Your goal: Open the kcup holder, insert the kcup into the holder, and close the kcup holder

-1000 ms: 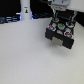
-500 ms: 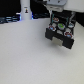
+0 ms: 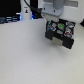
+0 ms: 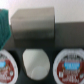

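Note:
The black kcup holder [image 3: 59, 35] stands at the exterior view's right, with several coloured pods on its top. My gripper [image 3: 57, 20] hangs from the white arm just above it; its fingers blur into the dark holder, so I cannot tell if they are open. A finger shows in the wrist view. That view looks down on two red-lidded pods [image 4: 6, 66] [image 4: 70, 64], a white-lidded pod [image 4: 36, 62] between them and a grey block [image 4: 34, 24]. A teal-green ribbed thing [image 4: 4, 25] shows at the picture's edge; it is the gripper's finger.
The white table [image 3: 25, 57] spreads to the exterior view's left of the holder. Dark equipment with a blue light [image 3: 26, 15] stands at the back. The arm's white body [image 3: 54, 7] rises over the holder.

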You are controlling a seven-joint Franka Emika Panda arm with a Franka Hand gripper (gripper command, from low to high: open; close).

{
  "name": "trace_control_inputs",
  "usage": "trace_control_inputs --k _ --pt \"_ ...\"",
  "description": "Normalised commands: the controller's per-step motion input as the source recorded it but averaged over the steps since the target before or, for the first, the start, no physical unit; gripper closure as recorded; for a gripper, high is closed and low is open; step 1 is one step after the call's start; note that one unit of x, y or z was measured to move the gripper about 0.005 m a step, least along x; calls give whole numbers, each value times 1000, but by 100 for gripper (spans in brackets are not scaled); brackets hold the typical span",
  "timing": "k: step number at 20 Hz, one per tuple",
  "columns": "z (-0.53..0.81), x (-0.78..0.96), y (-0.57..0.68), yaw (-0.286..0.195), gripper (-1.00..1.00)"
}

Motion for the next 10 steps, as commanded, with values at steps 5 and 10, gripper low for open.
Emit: trace_control_inputs --k 5,10 --pt "-31 670 230 100 -100" --pt "-149 315 245 215 -100"
